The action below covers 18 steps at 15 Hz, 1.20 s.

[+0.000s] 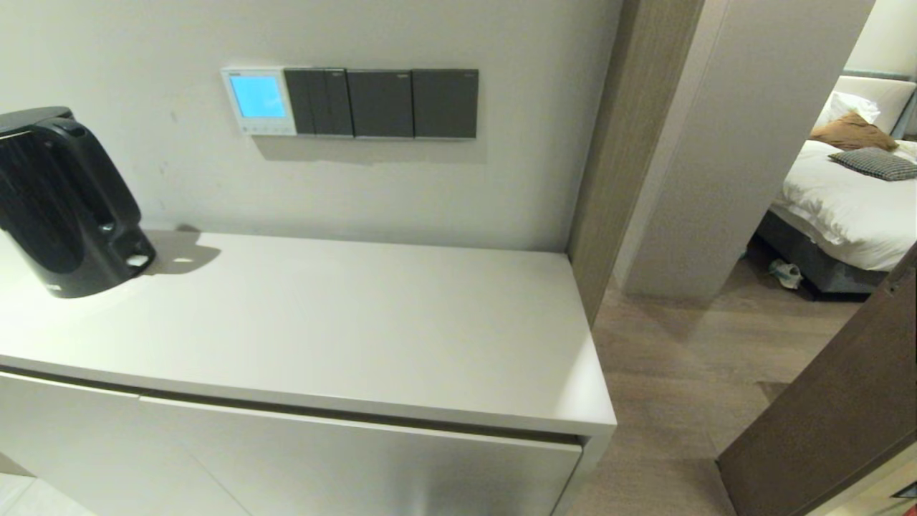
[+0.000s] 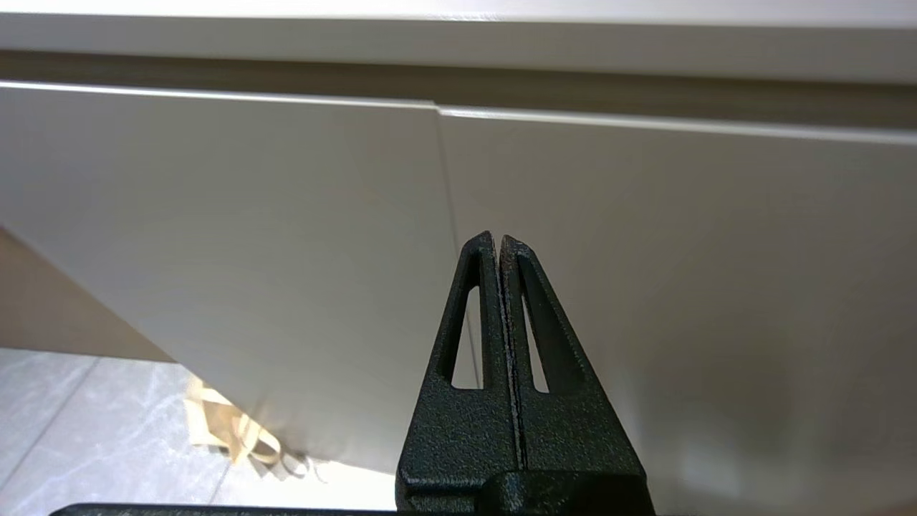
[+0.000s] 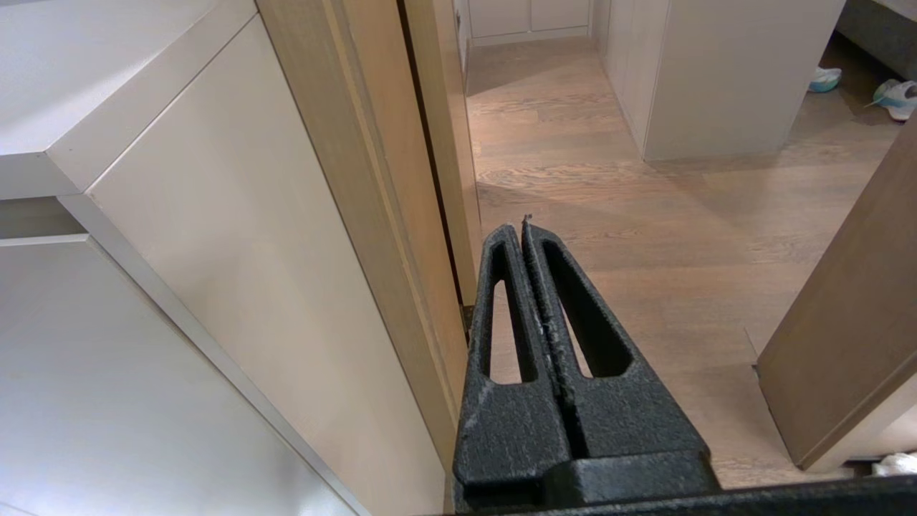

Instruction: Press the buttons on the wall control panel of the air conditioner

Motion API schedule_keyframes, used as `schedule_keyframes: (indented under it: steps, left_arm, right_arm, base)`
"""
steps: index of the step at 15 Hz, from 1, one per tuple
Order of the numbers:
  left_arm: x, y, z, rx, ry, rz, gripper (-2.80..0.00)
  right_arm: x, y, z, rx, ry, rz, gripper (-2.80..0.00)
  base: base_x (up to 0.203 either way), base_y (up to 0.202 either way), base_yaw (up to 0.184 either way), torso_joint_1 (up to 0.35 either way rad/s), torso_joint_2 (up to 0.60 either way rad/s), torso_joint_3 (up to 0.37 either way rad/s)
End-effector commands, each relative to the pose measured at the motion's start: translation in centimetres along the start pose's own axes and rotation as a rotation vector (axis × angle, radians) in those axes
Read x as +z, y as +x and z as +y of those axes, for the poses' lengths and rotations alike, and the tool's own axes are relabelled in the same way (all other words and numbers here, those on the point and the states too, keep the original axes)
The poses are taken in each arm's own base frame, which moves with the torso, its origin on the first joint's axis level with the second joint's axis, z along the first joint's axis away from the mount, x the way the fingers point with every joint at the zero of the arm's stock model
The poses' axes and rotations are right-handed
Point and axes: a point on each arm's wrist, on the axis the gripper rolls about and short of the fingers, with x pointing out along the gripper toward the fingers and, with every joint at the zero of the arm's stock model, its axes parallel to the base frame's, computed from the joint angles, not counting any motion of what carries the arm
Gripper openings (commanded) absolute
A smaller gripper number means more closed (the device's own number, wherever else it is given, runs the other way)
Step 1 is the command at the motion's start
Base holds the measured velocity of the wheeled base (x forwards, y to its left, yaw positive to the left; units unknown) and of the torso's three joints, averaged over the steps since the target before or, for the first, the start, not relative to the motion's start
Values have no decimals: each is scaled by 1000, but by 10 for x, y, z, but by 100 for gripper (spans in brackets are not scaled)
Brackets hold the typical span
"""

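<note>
The air conditioner's wall control panel is a small white square on the wall above the cabinet, its screen lit light blue. The buttons form a tiny pale row along its bottom edge. Neither gripper shows in the head view. My left gripper is shut and empty, low in front of the white cabinet doors. My right gripper is shut and empty, low beside the cabinet's right end, above the wooden floor.
Three dark grey switch plates sit right of the panel. A black kettle stands on the white cabinet top at the left. A wooden door frame borders the cabinet's right; an open door and a bed lie beyond.
</note>
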Motion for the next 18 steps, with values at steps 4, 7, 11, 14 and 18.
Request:
schedule_keyframes:
  steps: [4,7,11,14,18]
  left_arm:
    - [-5,-1,-1,-17,0,43,-280]
    - [-9,-7,-1,-88,17,-20,-280]
    - [-20,-13,-1,-112,24,-13,-280]
    - [-20,-16,-1,-108,22,-53,-280]
    - [-22,-22,-1,-102,22,-125,-280]
  right_arm:
    - [0,0,0,1,0,3,-280]
    - [0,0,0,1,0,3,-280]
    - [0,0,0,1,0,3,-280]
    - [0,0,0,1,0,3,-280]
    - [0,0,0,1,0,2,-280]
  base:
    - [0,0,0,0,0,0]
    - [0,0,0,0,0,0]
    - [0,0,0,0,0,0]
    - [0,0,0,0,0,0]
    - [0,0,0,0,0,0]
